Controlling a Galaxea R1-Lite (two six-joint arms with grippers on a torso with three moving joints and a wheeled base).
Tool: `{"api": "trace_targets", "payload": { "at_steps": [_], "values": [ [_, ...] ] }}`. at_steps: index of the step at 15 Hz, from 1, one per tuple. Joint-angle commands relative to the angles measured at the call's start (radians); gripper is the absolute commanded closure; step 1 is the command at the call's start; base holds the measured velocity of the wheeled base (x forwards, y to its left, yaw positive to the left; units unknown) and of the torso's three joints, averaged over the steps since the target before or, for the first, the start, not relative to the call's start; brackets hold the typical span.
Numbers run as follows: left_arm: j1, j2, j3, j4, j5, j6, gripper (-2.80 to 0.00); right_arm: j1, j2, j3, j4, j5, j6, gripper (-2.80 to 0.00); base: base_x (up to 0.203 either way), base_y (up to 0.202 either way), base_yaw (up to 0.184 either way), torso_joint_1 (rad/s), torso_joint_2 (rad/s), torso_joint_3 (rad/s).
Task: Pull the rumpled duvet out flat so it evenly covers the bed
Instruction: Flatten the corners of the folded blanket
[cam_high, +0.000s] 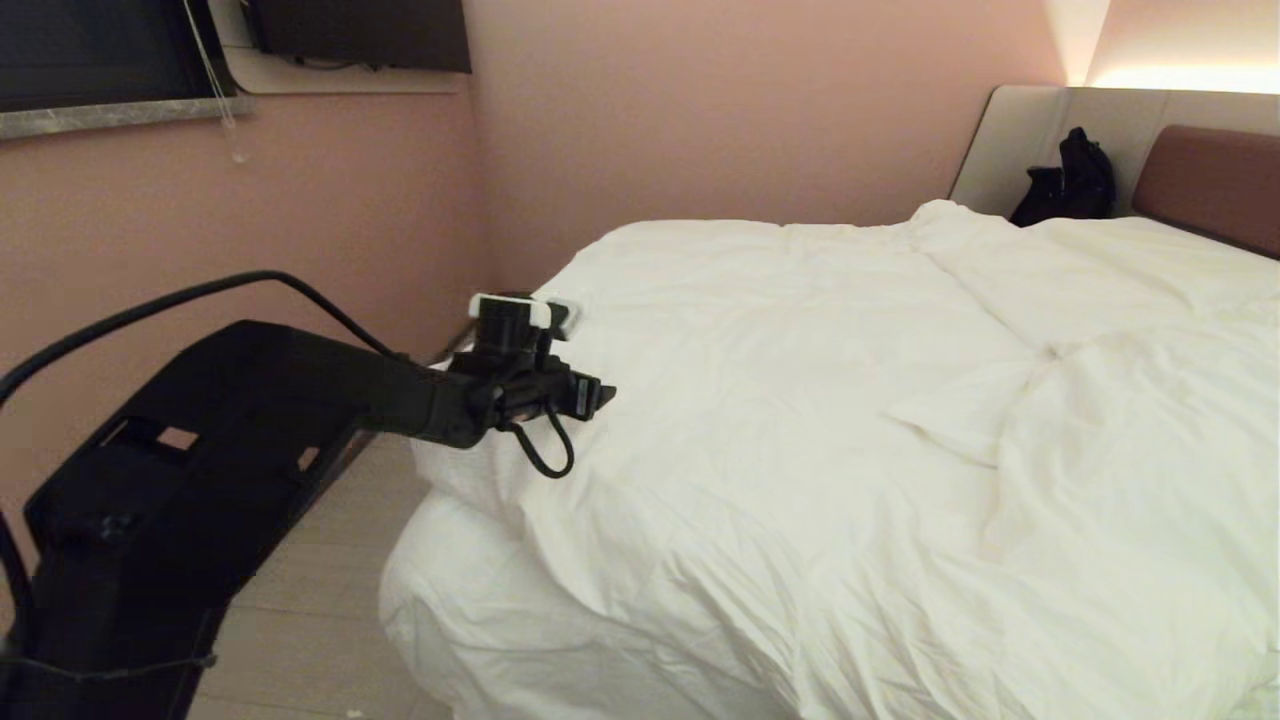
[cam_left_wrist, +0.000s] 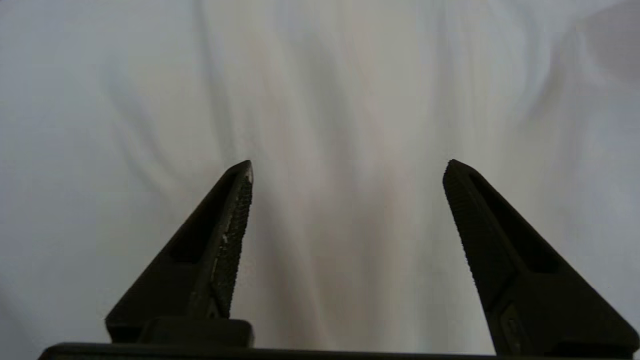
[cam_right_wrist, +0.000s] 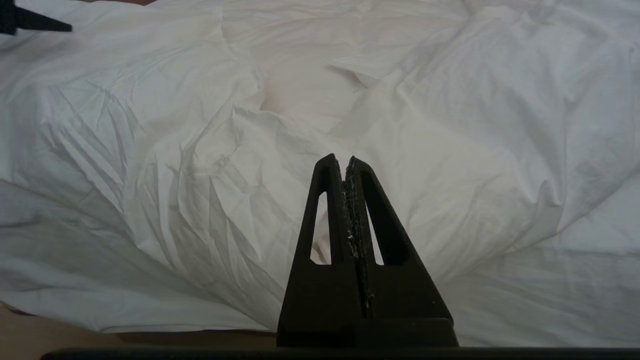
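Note:
The white, creased duvet (cam_high: 800, 400) lies spread over the bed (cam_high: 1215, 180), with a fold near the middle right. It hangs over the near-left corner above the white sheet (cam_high: 450, 620). My left gripper (cam_high: 600, 396) reaches in from the left, low over the duvet's left edge. In the left wrist view the left gripper (cam_left_wrist: 347, 167) is open, with only softly creased duvet cloth (cam_left_wrist: 350, 100) beyond the fingers (cam_left_wrist: 235, 225) and nothing pinched. My right gripper (cam_right_wrist: 345, 160) is shut and empty, off the rumpled duvet (cam_right_wrist: 200, 150).
A black bag (cam_high: 1068, 185) leans against the headboard at the far side. A narrow strip of floor (cam_high: 330, 560) runs between the bed's left side and the pink wall (cam_high: 300, 230). A window ledge (cam_high: 110, 115) sits high on that wall.

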Motion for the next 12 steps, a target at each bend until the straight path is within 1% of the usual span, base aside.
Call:
{"api": "trace_targets", "payload": {
  "at_steps": [1, 4, 6, 8, 12],
  "values": [
    [-0.003, 0.079, -0.037, 0.001, 0.000, 0.025, -2.80, 0.000, 0.000, 0.000, -0.001, 0.000, 0.000, 0.00, 0.000, 0.000, 0.000, 0.000, 0.00, 0.000],
    [-0.017, 0.137, -0.067, 0.016, 0.000, 0.056, -2.80, 0.000, 0.000, 0.000, -0.001, 0.000, 0.000, 0.00, 0.000, 0.000, 0.000, 0.000, 0.00, 0.000],
    [-0.017, 0.156, -0.065, 0.020, 0.000, 0.079, -2.80, 0.000, 0.000, 0.000, -0.001, 0.000, 0.002, 0.00, 0.000, 0.000, 0.000, 0.000, 0.00, 0.000],
    [-0.017, 0.195, -0.089, 0.043, 0.001, 0.108, -2.80, 0.000, 0.000, 0.000, -0.001, 0.000, 0.002, 0.00, 0.000, 0.000, 0.000, 0.000, 0.00, 0.000],
    [-0.017, 0.226, -0.117, 0.066, 0.003, 0.126, -2.80, 0.000, 0.000, 0.000, -0.001, 0.000, 0.002, 0.00, 0.000, 0.000, 0.000, 0.000, 0.00, 0.000]
  ]
}}
